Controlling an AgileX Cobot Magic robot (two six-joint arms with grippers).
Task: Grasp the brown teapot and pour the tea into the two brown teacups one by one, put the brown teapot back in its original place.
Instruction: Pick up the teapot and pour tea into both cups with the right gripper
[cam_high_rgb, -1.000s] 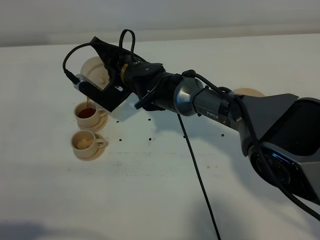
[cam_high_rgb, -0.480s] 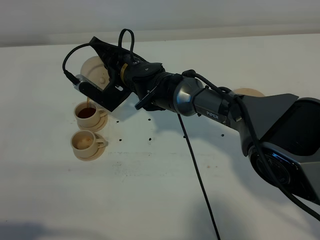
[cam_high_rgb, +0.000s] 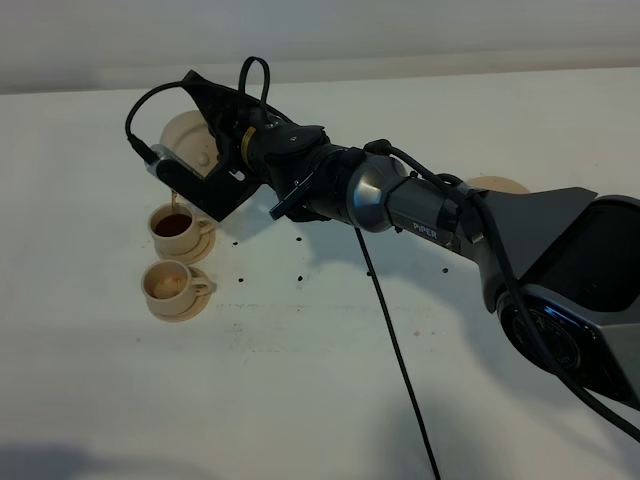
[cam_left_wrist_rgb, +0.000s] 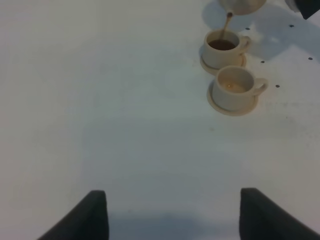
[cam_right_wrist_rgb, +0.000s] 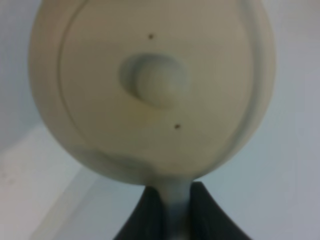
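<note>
Teapot (cam_high_rgb: 188, 140) pose near-unchanged from a second ago — right gripper (cam_right_wrist_rgb: 172, 220) clamped on its handle, stream falling into far teacup (cam_high_rgb: 177, 226); near teacup (cam_high_rgb: 170, 284) at its 6 o'clock. Left gripper (cam_left_wrist_rgb: 175, 215) spread apart. Open table (cam_high_rgb: 300, 380) toward 4 o'clock — back edge at 12.

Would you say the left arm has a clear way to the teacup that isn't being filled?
Probably yes: only bare table lies between the left gripper and that teacup; the brown teapot pours over the other cup, beyond it.
</note>
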